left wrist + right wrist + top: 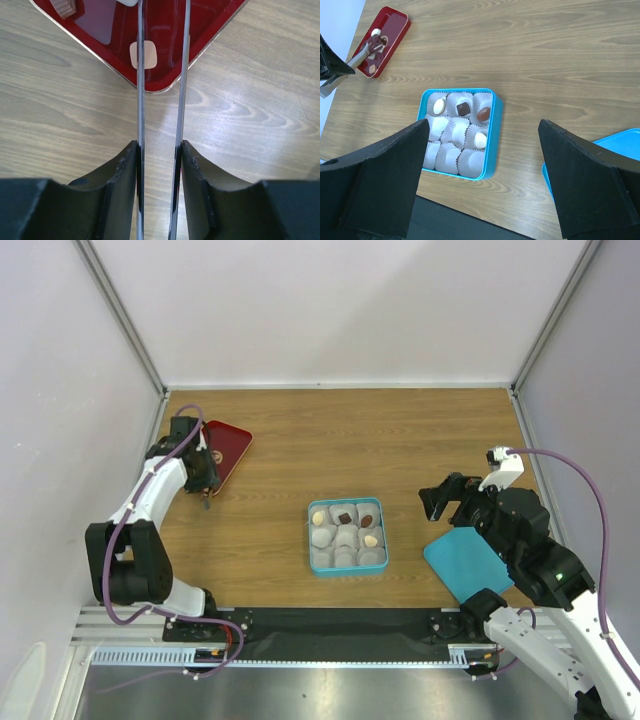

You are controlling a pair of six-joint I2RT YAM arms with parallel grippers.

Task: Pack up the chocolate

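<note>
L gripper clamped on tongs, blades apart by cream chocolate in red tray. R gripper wide open. Choc prob light, brittle, slick: pinch flat sides gently.

one overhead view, two wrist close-ups

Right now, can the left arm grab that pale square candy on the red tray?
Probably yes. The left gripper holds the tongs with their blades apart, reaching over the candy in the red tray. Nothing seems to block them.
</note>
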